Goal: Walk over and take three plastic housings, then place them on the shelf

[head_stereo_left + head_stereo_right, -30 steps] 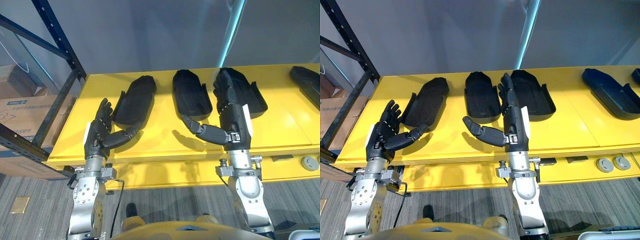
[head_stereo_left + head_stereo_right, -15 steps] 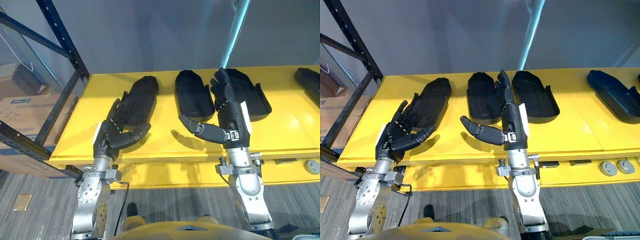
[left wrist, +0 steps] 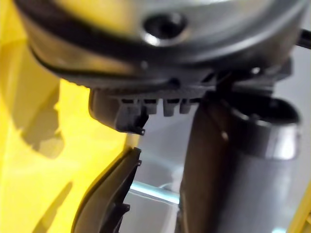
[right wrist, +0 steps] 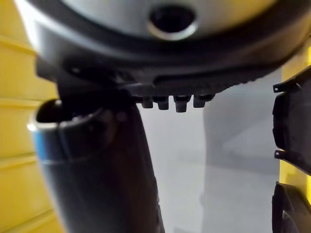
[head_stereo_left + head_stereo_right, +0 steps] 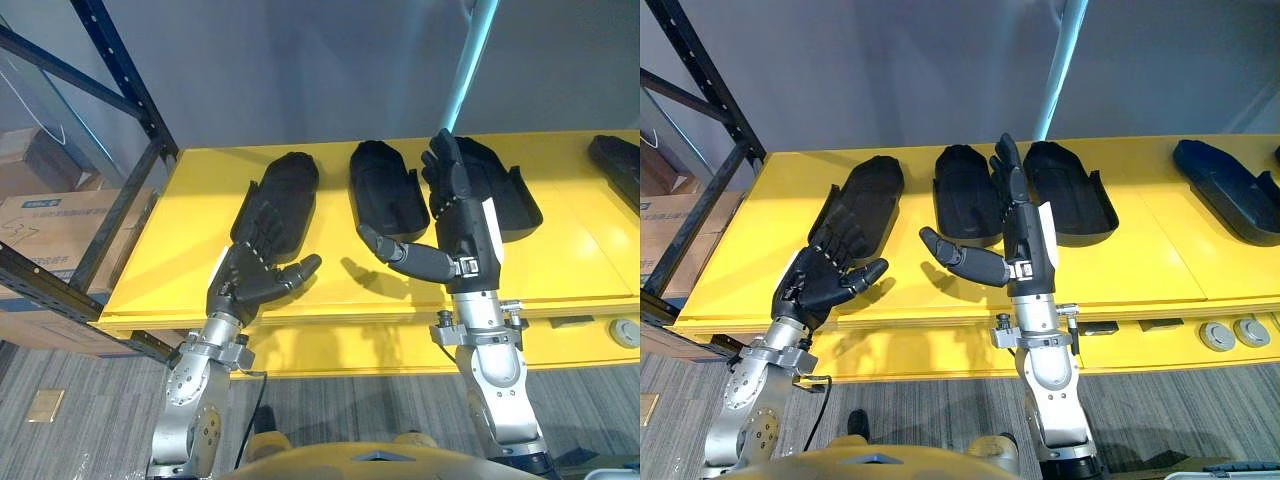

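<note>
Three black plastic housings lie in a row on the yellow table (image 5: 200,250): a left one (image 5: 283,195), a middle one (image 5: 385,185) and a right one (image 5: 505,190). My left hand (image 5: 250,278) is open, with its fingers spread over the near end of the left housing and its thumb pointing right. My right hand (image 5: 462,225) is open too. Its straight fingers reach up between the middle and right housings, and its thumb sticks out to the left below the middle one. In the right wrist view, the edges of a housing (image 4: 294,126) show past the fingers.
A dark blue rack upright (image 5: 125,95) and cardboard boxes (image 5: 50,220) stand at the left. A fourth dark housing (image 5: 1225,190) lies at the table's far right, with round metal parts (image 5: 1225,335) on the ledge below. A pale blue pole (image 5: 468,55) rises behind the table.
My left hand has moved right, from beside the left housing to over its near end. The right hand has shifted only slightly.
</note>
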